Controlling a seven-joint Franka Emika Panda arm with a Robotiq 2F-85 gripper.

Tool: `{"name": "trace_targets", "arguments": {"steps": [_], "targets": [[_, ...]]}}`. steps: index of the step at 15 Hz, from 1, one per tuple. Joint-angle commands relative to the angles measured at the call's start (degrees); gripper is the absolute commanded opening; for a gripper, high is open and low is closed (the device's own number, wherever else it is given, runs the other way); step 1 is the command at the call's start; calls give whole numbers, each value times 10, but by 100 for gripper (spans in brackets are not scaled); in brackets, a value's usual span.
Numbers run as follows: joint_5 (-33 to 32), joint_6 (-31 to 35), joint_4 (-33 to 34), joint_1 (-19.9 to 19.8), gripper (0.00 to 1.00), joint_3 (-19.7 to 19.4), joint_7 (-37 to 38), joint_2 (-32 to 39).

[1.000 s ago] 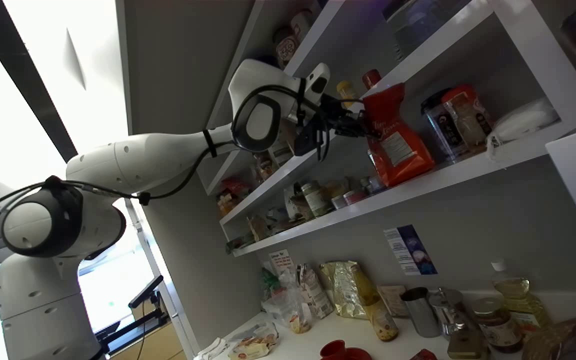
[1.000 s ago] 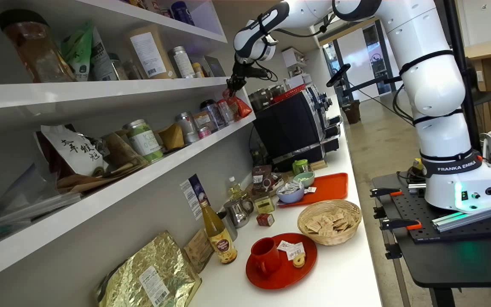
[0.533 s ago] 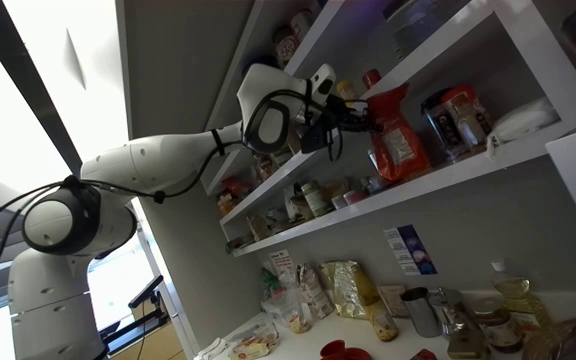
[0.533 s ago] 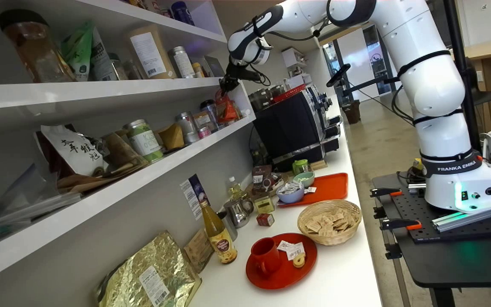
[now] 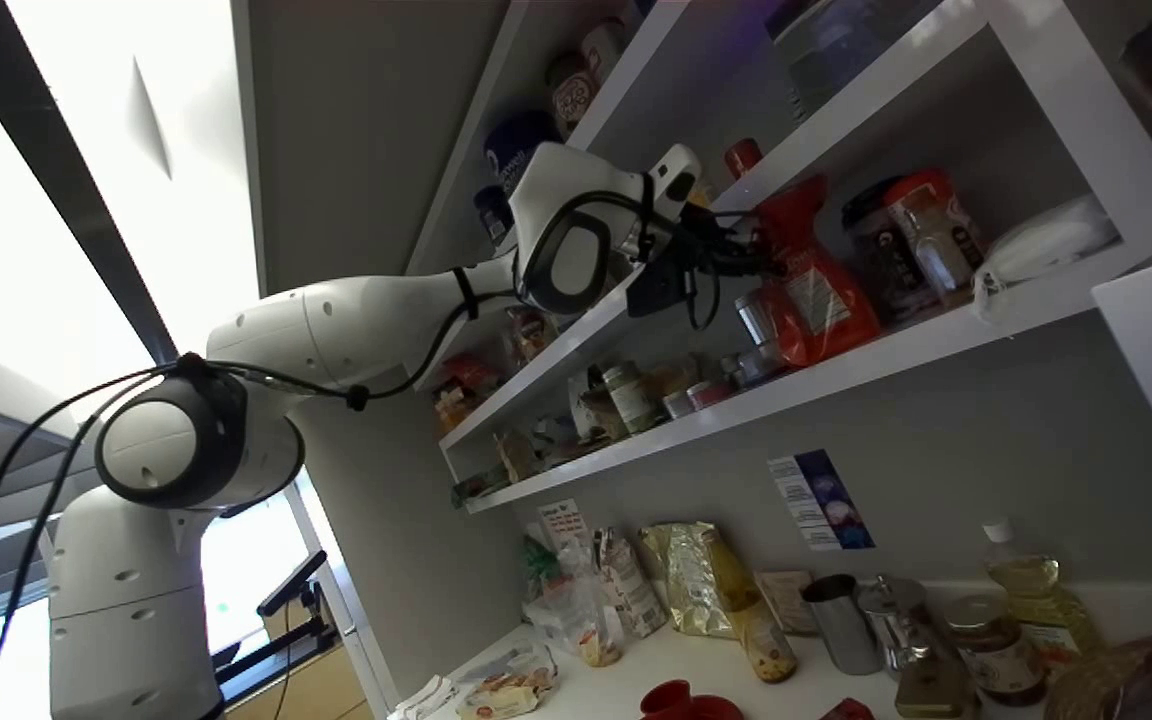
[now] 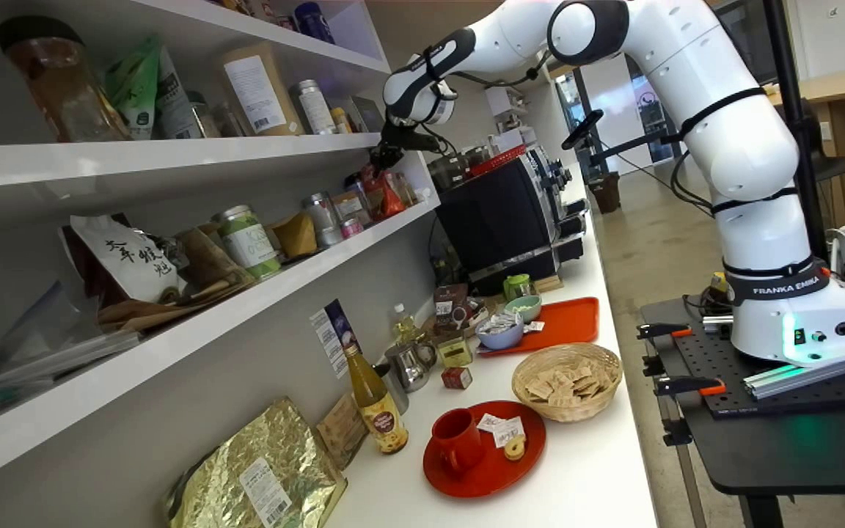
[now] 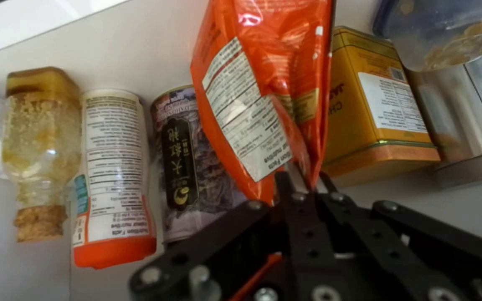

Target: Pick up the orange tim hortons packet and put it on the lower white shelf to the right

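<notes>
the orange tim hortons packet (image 7: 245, 92) is pinched in the gripper (image 7: 306, 184) by its top, at the lower white shelf (image 6: 195, 334), partly in front of a yellow tin (image 7: 377, 106). picking looks done; whether its base rests on the shelf i cannot tell, so settling and release seem left. below, a white counter (image 6: 576, 477) bears a red plate (image 6: 496, 477) and a wicker basket (image 6: 576, 412), along a grey wall (image 6: 246, 374).

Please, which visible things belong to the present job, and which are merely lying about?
For the job:
orange Tim Hortons packet, pinched in the hand
lower white shelf

Just lying about:
corked bottle
red mug
red plate
wicker basket
gold foil bag
</notes>
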Motion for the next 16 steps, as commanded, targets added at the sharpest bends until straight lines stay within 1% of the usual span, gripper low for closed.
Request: {"name": "trace_targets", "arguments": {"steps": [1,2,3,6,7,8,11,13,16], "targets": [[-26,-42,46,-17,2,9,-9,32],[-30,-51,49,-19,10,9,-9,31],[-38,-61,52,-20,28,8,-6,31],[-49,-92,41,-28,49,6,-13,23],[-45,-95,30,-25,57,-2,-19,15],[-42,-95,18,-30,63,-2,-26,5],[-37,-84,-18,-42,87,-5,-56,-25],[-34,-77,-47,-52,99,-6,-81,-52],[-32,-79,-93,-67,100,-9,-114,-98]]}}
